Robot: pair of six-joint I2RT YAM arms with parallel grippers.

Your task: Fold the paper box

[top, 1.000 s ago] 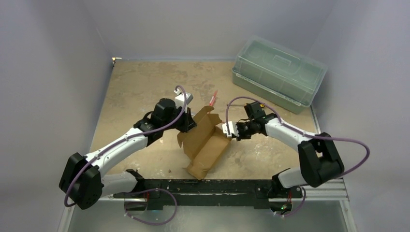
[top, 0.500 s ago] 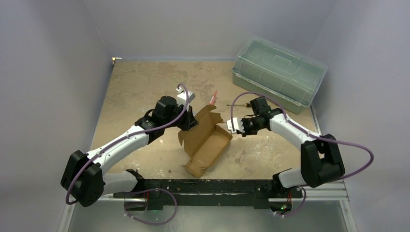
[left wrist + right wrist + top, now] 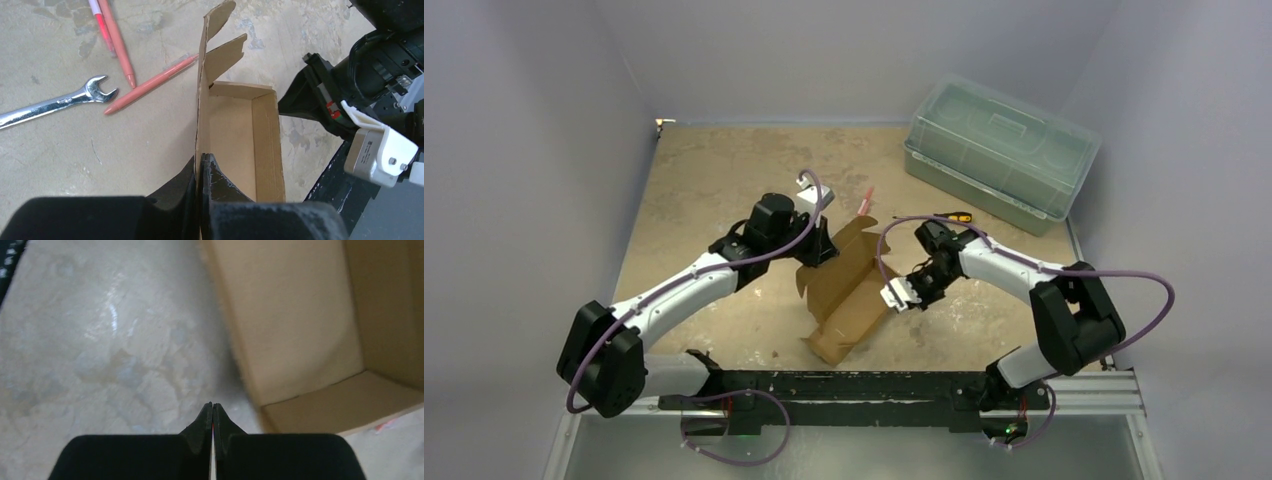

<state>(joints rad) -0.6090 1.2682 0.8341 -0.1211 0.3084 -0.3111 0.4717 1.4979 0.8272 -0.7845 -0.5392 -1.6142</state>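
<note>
While the left gripper (image 3: 200, 159) clamps the upright lid of the paper box (image 3: 235, 125), the right gripper (image 3: 212, 407), closed on nothing, sits by the side wall, probably to press it inward next.

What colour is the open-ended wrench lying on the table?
Shiny silver metal wrench; clearest in the left wrist view.

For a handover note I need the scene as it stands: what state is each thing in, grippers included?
paper box: partly folded, tray formed, top open, one long flap upright.
left gripper: shut on the paper box's upright flap.
right gripper: shut, empty, beside the box's outer wall.
plastic bin: lid closed.
wrench: lying flat.
pens: lying flat.
screwdriver: lying flat.
</note>
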